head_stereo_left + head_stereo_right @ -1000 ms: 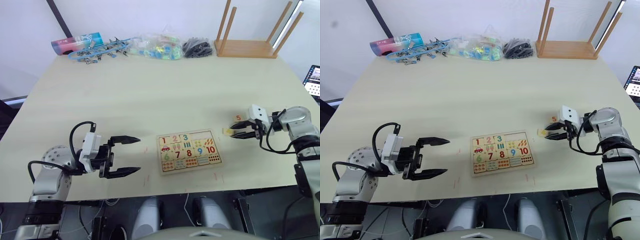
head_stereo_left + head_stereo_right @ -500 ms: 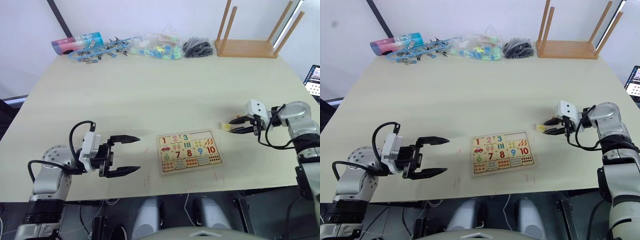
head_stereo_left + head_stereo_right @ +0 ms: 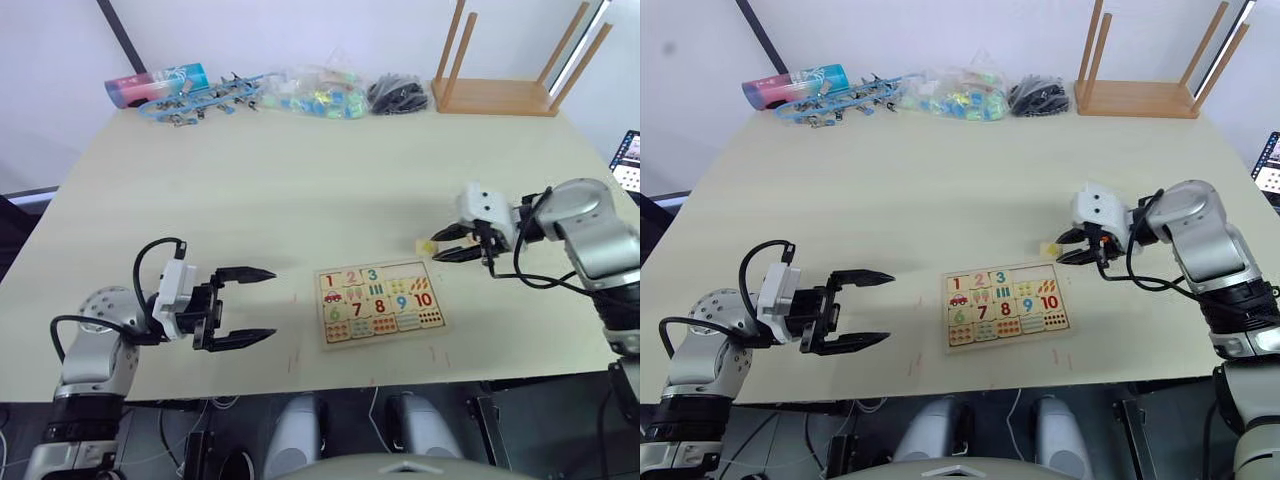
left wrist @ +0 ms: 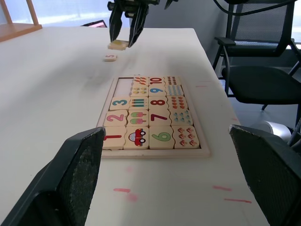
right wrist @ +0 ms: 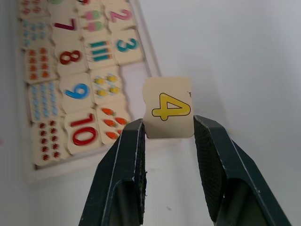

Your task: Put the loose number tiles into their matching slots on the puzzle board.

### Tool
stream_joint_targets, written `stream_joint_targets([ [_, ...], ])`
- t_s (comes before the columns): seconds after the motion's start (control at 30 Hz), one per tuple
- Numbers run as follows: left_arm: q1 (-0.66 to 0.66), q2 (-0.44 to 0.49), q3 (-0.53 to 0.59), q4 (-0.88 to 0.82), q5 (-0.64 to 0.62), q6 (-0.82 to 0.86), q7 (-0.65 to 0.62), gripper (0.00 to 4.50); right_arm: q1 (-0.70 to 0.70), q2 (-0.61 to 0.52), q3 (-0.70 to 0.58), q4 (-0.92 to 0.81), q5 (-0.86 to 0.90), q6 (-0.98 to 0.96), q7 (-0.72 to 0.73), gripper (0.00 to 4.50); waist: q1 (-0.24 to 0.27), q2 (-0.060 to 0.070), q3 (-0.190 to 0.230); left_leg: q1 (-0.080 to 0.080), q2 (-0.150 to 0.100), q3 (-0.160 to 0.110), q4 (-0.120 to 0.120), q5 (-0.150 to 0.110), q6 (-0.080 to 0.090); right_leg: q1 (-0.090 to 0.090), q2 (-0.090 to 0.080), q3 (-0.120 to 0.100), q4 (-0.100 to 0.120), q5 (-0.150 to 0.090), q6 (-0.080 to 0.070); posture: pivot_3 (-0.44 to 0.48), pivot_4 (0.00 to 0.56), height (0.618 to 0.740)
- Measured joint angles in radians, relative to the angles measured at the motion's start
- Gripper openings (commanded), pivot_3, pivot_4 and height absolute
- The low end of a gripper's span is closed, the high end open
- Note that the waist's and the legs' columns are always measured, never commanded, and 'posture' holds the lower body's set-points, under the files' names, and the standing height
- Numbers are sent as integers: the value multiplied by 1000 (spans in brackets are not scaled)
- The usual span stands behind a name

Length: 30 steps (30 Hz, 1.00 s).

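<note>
The puzzle board lies near the table's front edge, with small tiles 1, 2 and 3 in its top row. The two slots at that row's right end are bare. My right gripper is shut on the loose number tile with a yellow 4, holding it just off the board's far right corner. Another loose tile, the 5, lies on the table just beyond it. My left gripper stands open and empty, left of the board.
An upturned wooden stool stands at the back right. Bags of small parts and a colourful tube line the back edge. A screen shows at the right edge. Red marks dot the table near the board.
My right gripper has carried the 4 tile leftward, from the table right of the board to the board's far right corner. The left gripper has stayed put.
</note>
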Motion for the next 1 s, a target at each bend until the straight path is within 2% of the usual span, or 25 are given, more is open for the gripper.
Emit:
stream_joint_targets([
  [0.4, -8, 0, 0, -1, -1, 0, 1, 4500, -156, -2, 241, -122, -82, 234, -21, 942, -2, 0, 0, -1, 0, 0, 0, 0, 0, -1, 1, -1, 0, 0, 0, 0, 150, 737],
  [1.0, 29, -3, 0, -27, -1, -1, 40, 4500, -289, 68, 435, -59, -180, 280, -35, 942, -3, 0, 0, -1, -1, -1, 0, 0, 0, -1, 1, -1, 0, 0, 0, 0, 150, 737],
])
